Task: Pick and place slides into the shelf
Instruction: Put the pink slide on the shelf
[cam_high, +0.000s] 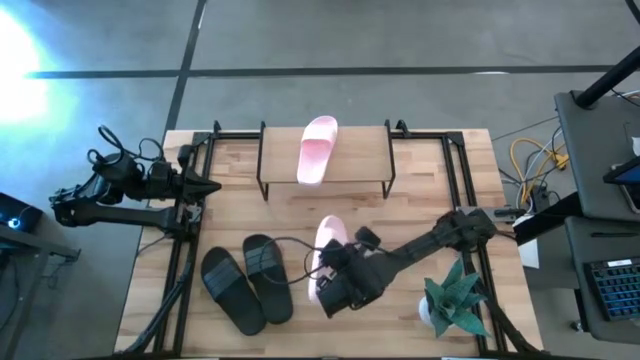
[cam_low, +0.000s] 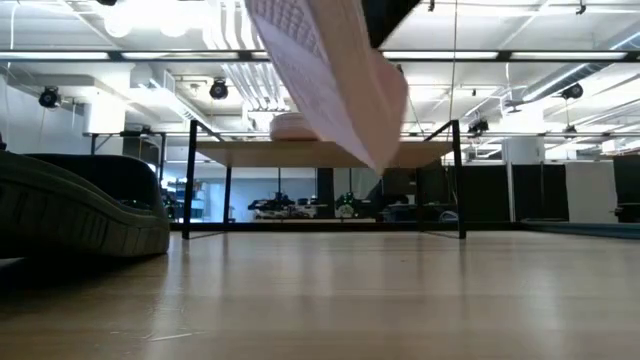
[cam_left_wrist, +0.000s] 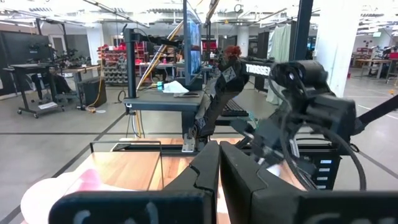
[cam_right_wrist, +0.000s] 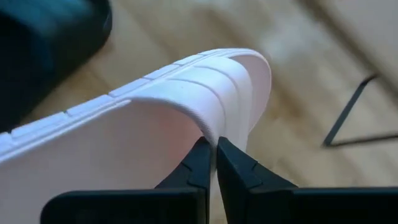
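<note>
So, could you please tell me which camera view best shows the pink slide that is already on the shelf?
The high view: the pink slide lies whole, lengthwise across the shelf top. The low view shows only a sliver of it behind the lifted slide. The left wrist view catches one blurred pink edge; the right wrist view misses it.

Four slides in all: two pink and two black. One pink slide (cam_high: 318, 149) lies on the single shelf (cam_high: 370, 152), well beyond the right gripper (cam_high: 335, 290); the other pink slide (cam_high: 327, 250) is clamped in it. Two black slides (cam_high: 247, 284) lie just beside it. One potted plant (cam_high: 455, 300) stands to the right of it.
</note>
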